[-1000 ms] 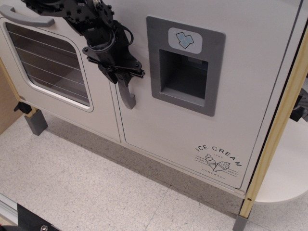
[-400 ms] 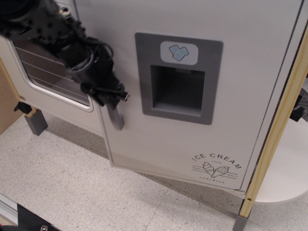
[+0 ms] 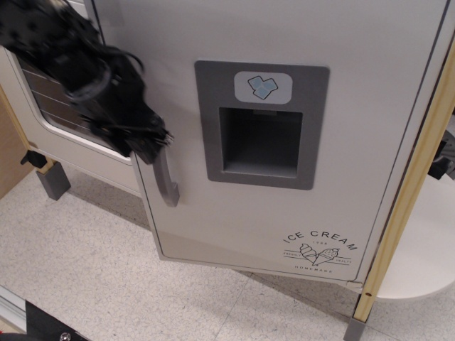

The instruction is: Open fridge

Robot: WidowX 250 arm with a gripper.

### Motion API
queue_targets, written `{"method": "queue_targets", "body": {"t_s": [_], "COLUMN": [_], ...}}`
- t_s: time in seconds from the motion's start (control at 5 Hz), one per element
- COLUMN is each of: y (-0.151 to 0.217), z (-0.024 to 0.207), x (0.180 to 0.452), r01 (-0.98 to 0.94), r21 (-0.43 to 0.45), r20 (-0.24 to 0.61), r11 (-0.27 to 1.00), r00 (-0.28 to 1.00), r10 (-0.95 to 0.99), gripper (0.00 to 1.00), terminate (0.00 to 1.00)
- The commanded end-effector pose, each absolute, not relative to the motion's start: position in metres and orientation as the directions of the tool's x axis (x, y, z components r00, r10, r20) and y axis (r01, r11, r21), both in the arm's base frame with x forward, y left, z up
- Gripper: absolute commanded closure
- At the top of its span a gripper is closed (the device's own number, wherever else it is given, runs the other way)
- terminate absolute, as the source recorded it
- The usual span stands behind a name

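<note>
One black end effector, at the top of the grey vertical handle of the large white toy fridge door at frame centre, is letting go, door ajar; next likely needs a wider outward arc.

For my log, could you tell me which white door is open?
The fridge door with the ice-cream logo, swung outward; the windowed oven door sits shut.
</note>
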State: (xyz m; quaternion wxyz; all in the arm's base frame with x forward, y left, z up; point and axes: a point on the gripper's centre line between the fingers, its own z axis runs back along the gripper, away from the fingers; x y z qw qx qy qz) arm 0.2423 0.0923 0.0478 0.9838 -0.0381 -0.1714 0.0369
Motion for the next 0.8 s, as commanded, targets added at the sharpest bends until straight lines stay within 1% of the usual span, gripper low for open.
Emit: {"method": "queue_targets", "body": {"t_s": [0.0, 0.2, 0.4, 0.6], "y": [0.121, 0.149, 0.183, 0.207], "z": [0.061, 0.049, 0.048, 0.047], "x": [0.213, 0.209, 0.213, 0.222], "r01": [-0.043, -0.099, -0.261, -0.477], "r21": [-0.029, 0.015, 0.057, 0.083], "r20": [0.275, 0.262, 0.274, 0.31], "r11": [0.999, 0.995, 0.964, 0.875], "r00": [0.96, 0.961, 0.932, 0.847], "r10": [0.05, 0.091, 0.236, 0.432], "gripper": [0.0, 0.0, 0.0, 0.0], "terminate": [0.0, 0.0, 0.0, 0.0]}}
